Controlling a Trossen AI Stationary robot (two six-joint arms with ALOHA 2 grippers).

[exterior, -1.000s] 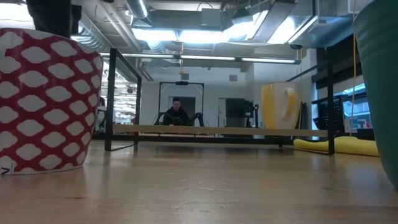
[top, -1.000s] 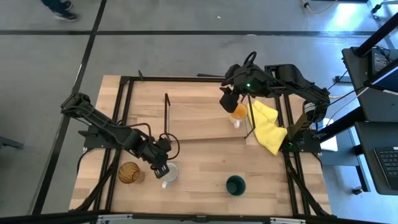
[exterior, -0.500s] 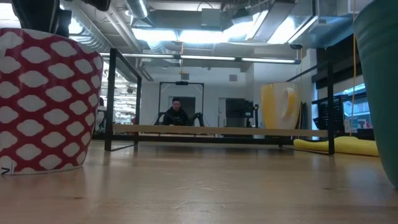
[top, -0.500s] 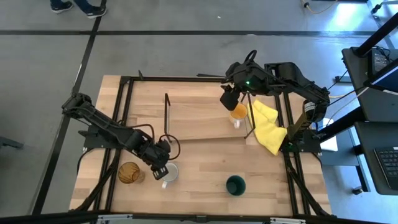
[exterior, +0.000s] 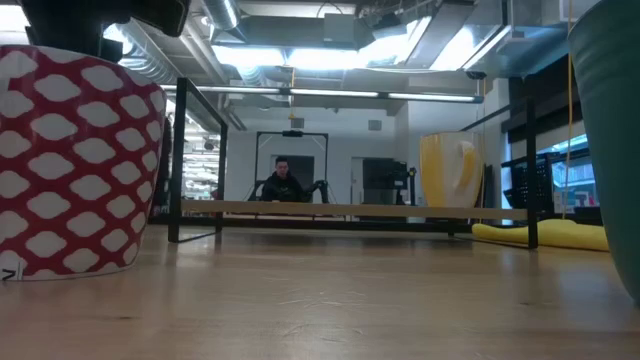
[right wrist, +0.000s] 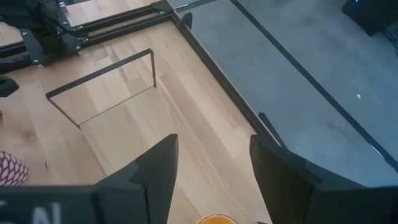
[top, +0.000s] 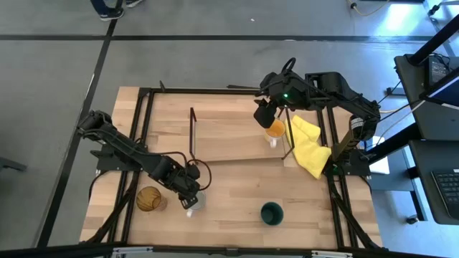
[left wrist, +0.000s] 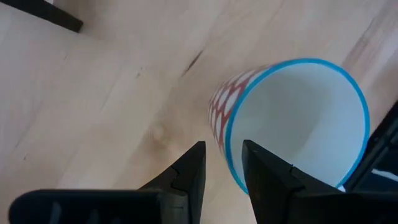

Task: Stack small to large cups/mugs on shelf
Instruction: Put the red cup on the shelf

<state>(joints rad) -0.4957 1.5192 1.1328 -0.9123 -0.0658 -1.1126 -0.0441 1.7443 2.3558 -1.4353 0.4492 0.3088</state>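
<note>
The left gripper (top: 189,193) is lowered over the white mug (top: 194,201), near the table's (top: 229,183) front edge. In the left wrist view its fingers (left wrist: 189,171) are parted, straddling the mug's blue rim (left wrist: 235,163) and not yet clamped on it; bare board lies beside. The amber tumbler (top: 148,198) stands just beside the mug, leaving little room on that side. The green cup (top: 272,213) sits well apart, with open wood between. The right gripper (top: 265,115) is held spread, empty, above the orange mug (top: 275,130) on the shelf (top: 222,147) at its right end; a yellow cloth (top: 308,145) lies just beyond. From above, the white mug is mostly hidden by the gripper.
</note>
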